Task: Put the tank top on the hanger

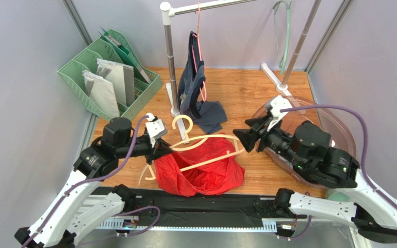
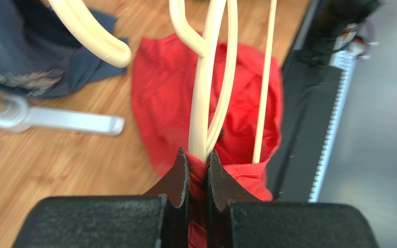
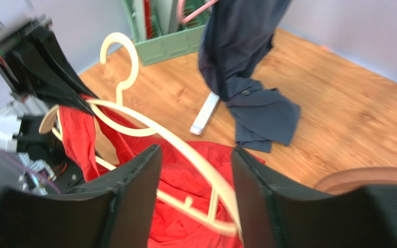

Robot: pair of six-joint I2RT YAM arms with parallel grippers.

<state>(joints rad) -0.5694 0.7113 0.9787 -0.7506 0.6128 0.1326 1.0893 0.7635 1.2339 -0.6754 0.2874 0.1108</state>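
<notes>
The red tank top [image 1: 200, 168] hangs bunched under the cream hanger [image 1: 206, 146], which is held above the table. My left gripper [image 1: 165, 150] is shut on the hanger's left shoulder together with a red strap; in the left wrist view the jaws [image 2: 198, 160] pinch the cream arm [image 2: 201, 103] and red cloth [image 2: 247, 103]. My right gripper [image 1: 238, 138] is open at the hanger's right end; in the right wrist view [image 3: 195, 155] the hanger's curved arm [image 3: 185, 147] passes between the spread fingers above the tank top [image 3: 185, 206]. I cannot tell if a finger touches it.
A dark navy top [image 1: 195, 77] hangs on a pink hanger [image 1: 199, 36] from the rack pole [image 1: 170, 62], its hem on the table. A green file rack [image 1: 112, 72] stands back left. A mint hanger [image 1: 283, 31] hangs back right. A clear bowl [image 1: 335, 129] lies under my right arm.
</notes>
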